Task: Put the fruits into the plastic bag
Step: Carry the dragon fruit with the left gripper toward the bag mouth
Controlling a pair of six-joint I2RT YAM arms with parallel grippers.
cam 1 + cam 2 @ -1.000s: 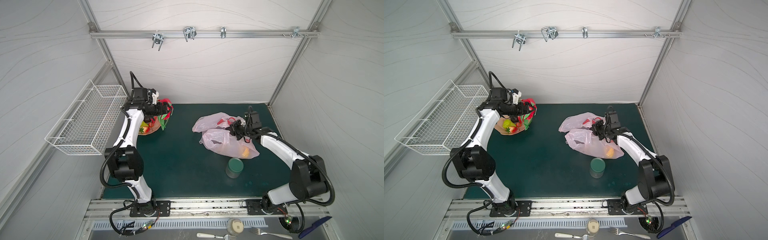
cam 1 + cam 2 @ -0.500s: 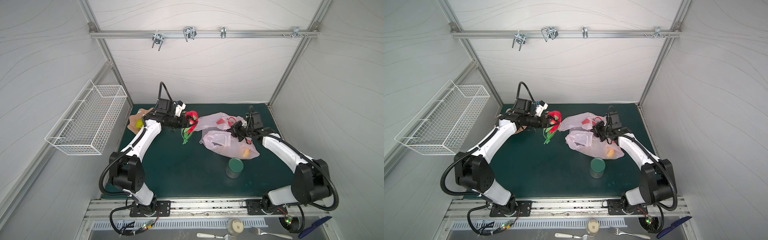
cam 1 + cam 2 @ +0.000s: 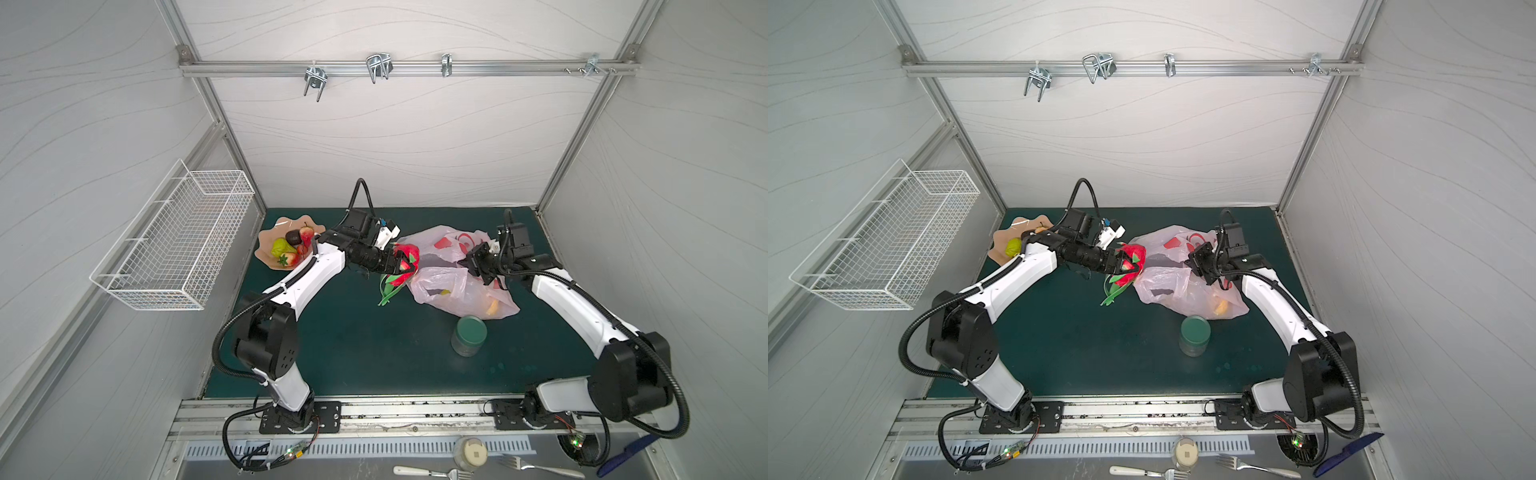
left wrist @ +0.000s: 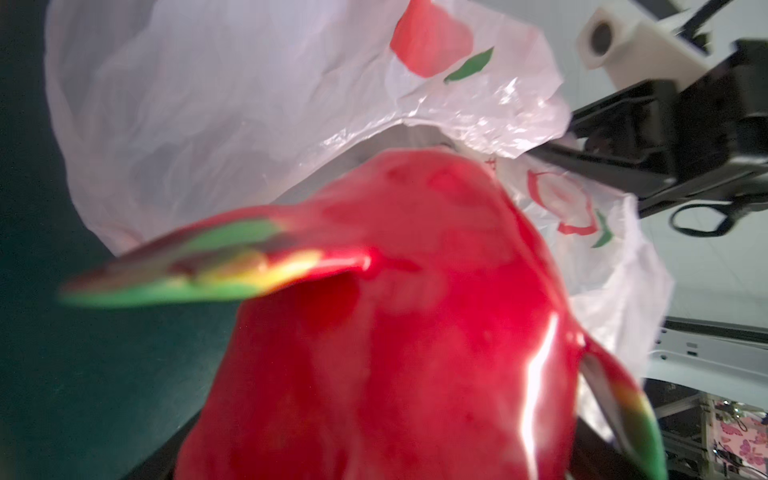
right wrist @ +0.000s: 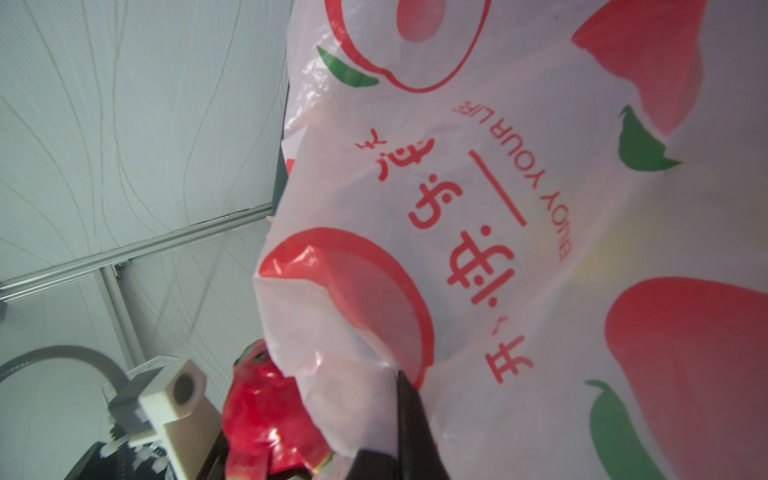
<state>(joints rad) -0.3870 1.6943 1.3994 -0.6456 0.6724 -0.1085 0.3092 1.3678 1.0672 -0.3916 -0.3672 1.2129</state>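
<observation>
One red dragon fruit (image 4: 395, 332), grn tips; pink bag (image 5: 540, 232)

White links (image 3: 309, 274), black joints (image 3: 270, 345), ribbed black cables (image 3: 215, 347)

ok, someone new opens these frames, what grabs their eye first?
The bright red dragon fruit, clamped in the left gripper mid-table, right at the mouth of the plastic bag. The right gripper pinches the bag's upper edge, holding it open. Back left, the peach dish holds the remaining fruits.
</observation>
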